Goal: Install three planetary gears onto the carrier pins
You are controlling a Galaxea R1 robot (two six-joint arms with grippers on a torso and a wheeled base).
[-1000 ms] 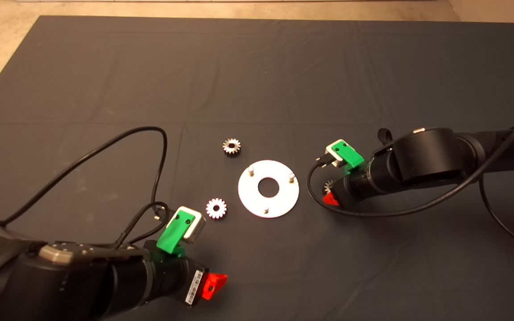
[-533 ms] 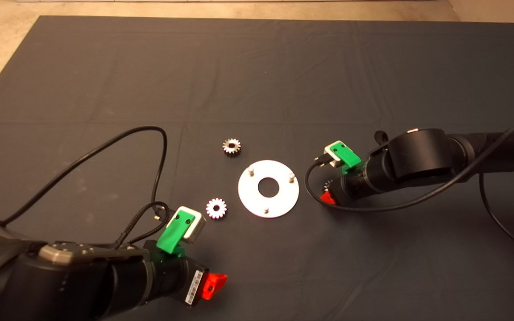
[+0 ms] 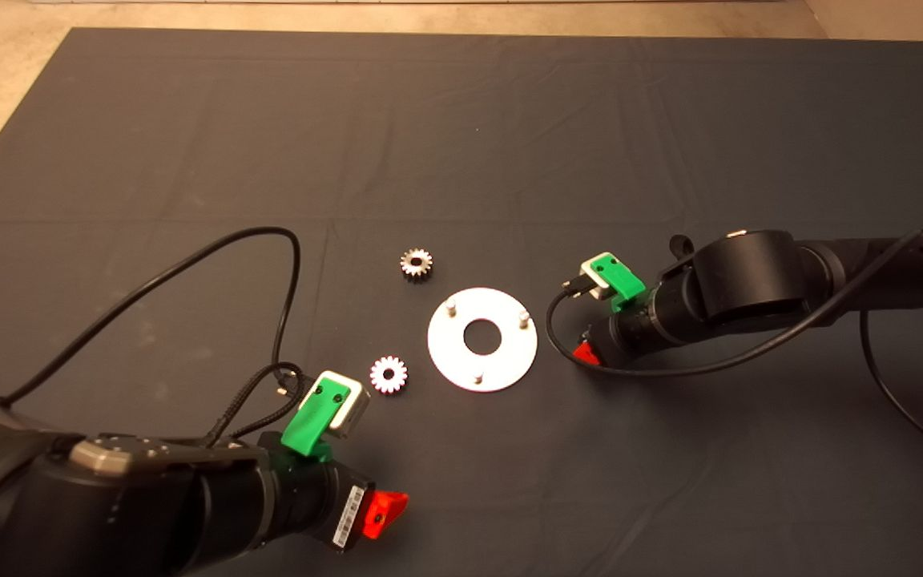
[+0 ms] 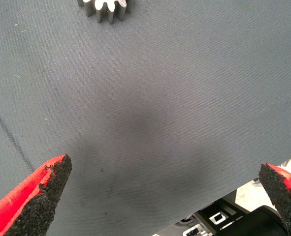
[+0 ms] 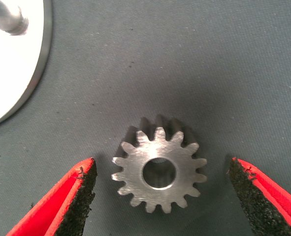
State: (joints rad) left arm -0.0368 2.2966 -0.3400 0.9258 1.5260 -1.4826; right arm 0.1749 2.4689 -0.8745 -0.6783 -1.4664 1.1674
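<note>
A shiny round disc (image 3: 501, 365) lies mid-mat with three carrier pins (image 3: 450, 308) standing on it, all bare. Two planetary gears lie loose on the mat: one (image 3: 416, 264) just beyond the disc, another (image 3: 388, 374) at its left. In the right wrist view a third gear (image 5: 159, 169) lies flat between the fingers of my right gripper (image 5: 161, 172); they are open and apart from its teeth. In the head view that gripper (image 3: 587, 353) sits low just right of the disc and hides the gear. My left gripper (image 3: 380, 513) waits open at the lower left.
The left wrist view shows bare mat between the left fingers (image 4: 42, 191), with the edge of a gear (image 4: 106, 7) beyond them. A black cable (image 3: 285, 264) loops over the mat left of the gears. The disc's edge (image 5: 17, 73) and one pin (image 5: 10, 17) lie close to the right gripper.
My right arm has crept left and lower over the third gear, which showed beside the gripper in the head view and is now hidden under it. The left arm has not moved.
</note>
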